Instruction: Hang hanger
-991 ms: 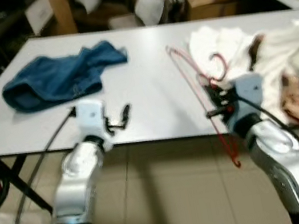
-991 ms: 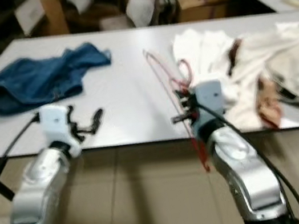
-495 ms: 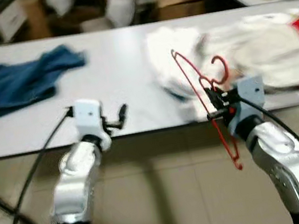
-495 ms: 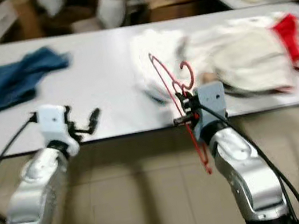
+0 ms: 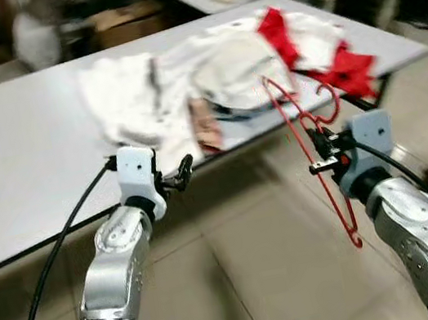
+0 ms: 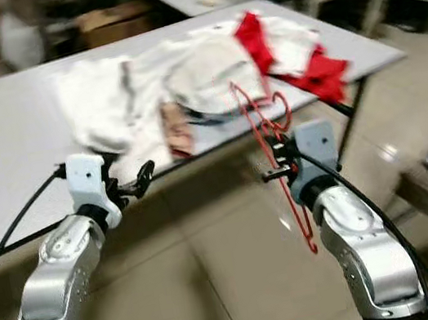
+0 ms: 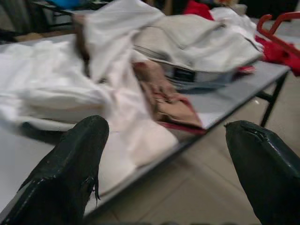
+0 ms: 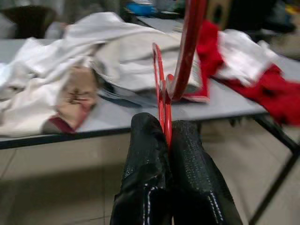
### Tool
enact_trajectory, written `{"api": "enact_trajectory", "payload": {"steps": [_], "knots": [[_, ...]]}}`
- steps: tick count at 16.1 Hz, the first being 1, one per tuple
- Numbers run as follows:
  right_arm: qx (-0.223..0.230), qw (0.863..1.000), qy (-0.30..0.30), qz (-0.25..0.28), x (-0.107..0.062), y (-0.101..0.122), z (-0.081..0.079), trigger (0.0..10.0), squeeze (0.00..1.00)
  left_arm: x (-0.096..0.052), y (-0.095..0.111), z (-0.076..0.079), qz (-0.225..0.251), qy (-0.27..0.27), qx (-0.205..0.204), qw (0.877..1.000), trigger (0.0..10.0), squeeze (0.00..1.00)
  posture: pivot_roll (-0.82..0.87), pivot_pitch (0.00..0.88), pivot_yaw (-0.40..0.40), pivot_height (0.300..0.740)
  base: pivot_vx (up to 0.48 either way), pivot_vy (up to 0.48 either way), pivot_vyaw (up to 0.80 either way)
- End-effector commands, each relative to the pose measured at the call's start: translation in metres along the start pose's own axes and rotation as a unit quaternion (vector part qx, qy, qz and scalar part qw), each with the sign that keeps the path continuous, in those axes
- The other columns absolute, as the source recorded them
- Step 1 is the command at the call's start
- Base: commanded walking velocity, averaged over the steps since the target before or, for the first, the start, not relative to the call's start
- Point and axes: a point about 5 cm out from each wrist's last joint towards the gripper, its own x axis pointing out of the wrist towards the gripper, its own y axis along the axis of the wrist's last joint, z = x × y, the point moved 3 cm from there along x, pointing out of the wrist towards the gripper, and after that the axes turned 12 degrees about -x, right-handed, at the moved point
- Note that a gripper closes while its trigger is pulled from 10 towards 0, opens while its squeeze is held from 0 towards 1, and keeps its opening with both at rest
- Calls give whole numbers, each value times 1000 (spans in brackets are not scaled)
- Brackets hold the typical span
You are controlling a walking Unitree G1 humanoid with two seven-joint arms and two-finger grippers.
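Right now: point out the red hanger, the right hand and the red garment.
red hanger (image 5: 327, 181): left eye view, on the wire below the grip.
right hand (image 8: 165, 140): right wrist view, between the fingertips shut on the wire.
red garment (image 6: 317, 75): right eye view, on the cloth near the table corner.

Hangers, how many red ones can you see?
1. The red hanger is pinched in the right gripper, held up off the table. More could be buried under the clothes pile.

Motion blur smears the clothes (image 5: 216, 77) on the table (image 5: 28, 184). The hanger (image 8: 180, 61) is cut off at 12 o'clock in the right wrist view.
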Motion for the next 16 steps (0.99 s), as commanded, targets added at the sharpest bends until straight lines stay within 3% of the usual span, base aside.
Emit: {"api": "enact_trajectory", "payload": {"steps": [1, 4, 9, 11, 16], "knots": [[-1, 1000, 12, 6, 2, 3, -3, 10000, 0, 1, 5, -6, 8, 12, 6, 1000, 10000, 0, -97, 0, 16, 740, 0, 0, 0], [-9, 999, 49, 3, -2, 2, -16, 10000, 0, -4, 5, -16, 9, 33, -13, 999, 10000, 0, -99, 0, 23, 740, 0, 0, 0], [32, 999, 24, 12, 0, 1, -9, 10000, 0, 0, 9, -12, 14, 14, -11, 1000, 10000, 0, -102, 0, 15, 740, 0, 0, 0], [-7, 999, 39, 11, -4, -3, -7, 10000, 0, -2, 3, -15, 9, 24, -16, 1000, 10000, 0, -103, 0, 20, 740, 261, 0, 0], [4, 998, 48, 34, 2, 9, -11, 10000, 0, -1, 11, -19, 22, 29, -23, 999, 10000, 0, -102, 0, 12, 740, 305, 0, 0]]}}
